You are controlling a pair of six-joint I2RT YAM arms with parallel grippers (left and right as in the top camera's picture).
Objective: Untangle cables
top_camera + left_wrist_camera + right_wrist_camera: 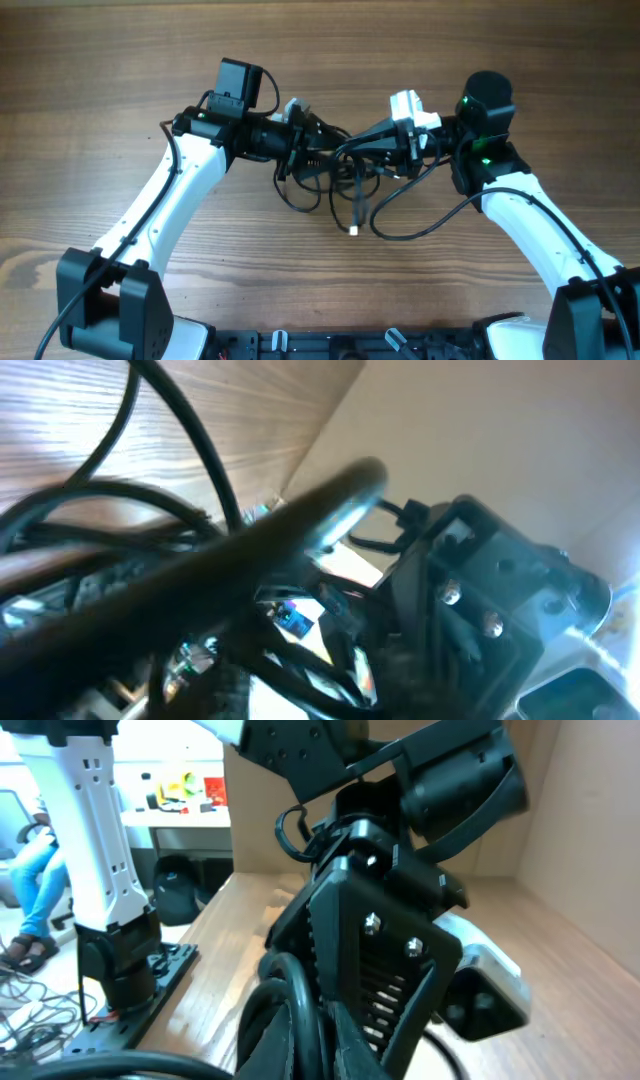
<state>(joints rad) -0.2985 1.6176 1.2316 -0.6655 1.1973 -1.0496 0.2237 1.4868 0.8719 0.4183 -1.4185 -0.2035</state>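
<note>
Item: thin black flexible cables point(345, 175), bunched mid-way in the air above the brown wooden table point(100, 60), between both arms.
Left gripper point(305, 135), right gripper point(392, 140): buried in strands, the right closed, but I cannot tell whether the left is closed.
Handling: I'd separate slowly and stop if the loops tighten.

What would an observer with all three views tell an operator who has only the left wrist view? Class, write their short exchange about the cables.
Operator: My left wrist view is just blurred black cords up close. Where is the tangle?
Observer: The cables are bunched between the left gripper and the right gripper, which face each other closely.
Operator: Is any end loose?
Observer: Yes. In the overhead view, one strand runs from the bunch toward the lower edge and ends in a small pale plug.
</note>
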